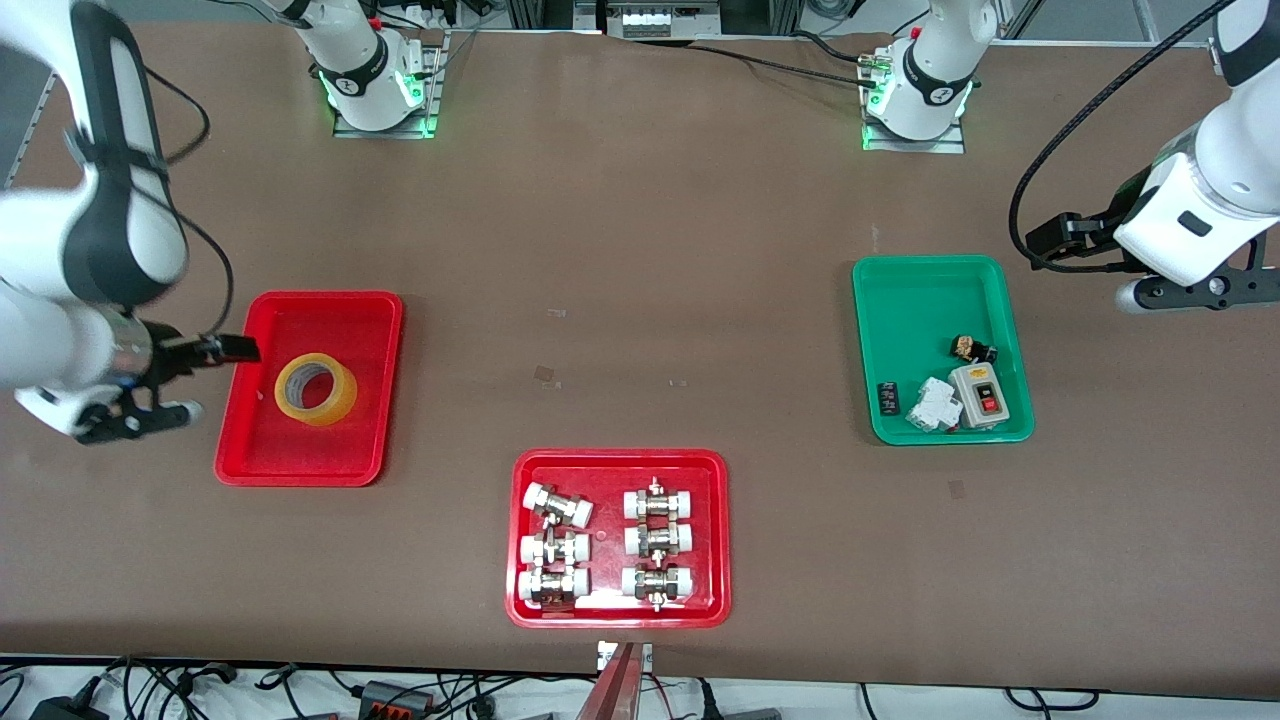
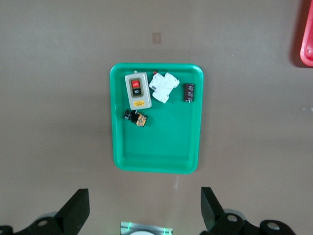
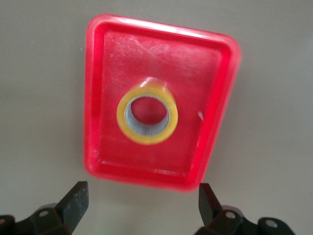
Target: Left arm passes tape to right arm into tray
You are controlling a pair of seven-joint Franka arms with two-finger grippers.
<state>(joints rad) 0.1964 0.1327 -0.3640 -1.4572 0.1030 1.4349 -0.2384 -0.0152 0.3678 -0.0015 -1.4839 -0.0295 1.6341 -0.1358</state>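
Front view shows the tape (image 1: 316, 389) lying flat in the plain red tray (image 1: 248, 455). Our right gripper (image 3: 139, 208), fingers apart and empty, should lift straight clear; our left gripper (image 2: 144, 208), likewise spread, waits above the green tray (image 2: 156, 161).

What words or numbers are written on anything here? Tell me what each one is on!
"ON": black button of the grey switch box in the green tray.
Red button above it: has white letters, too blurred to read.
Small black part in the green tray: markings too small.
Yellow tape and its red tray: no writing visible.
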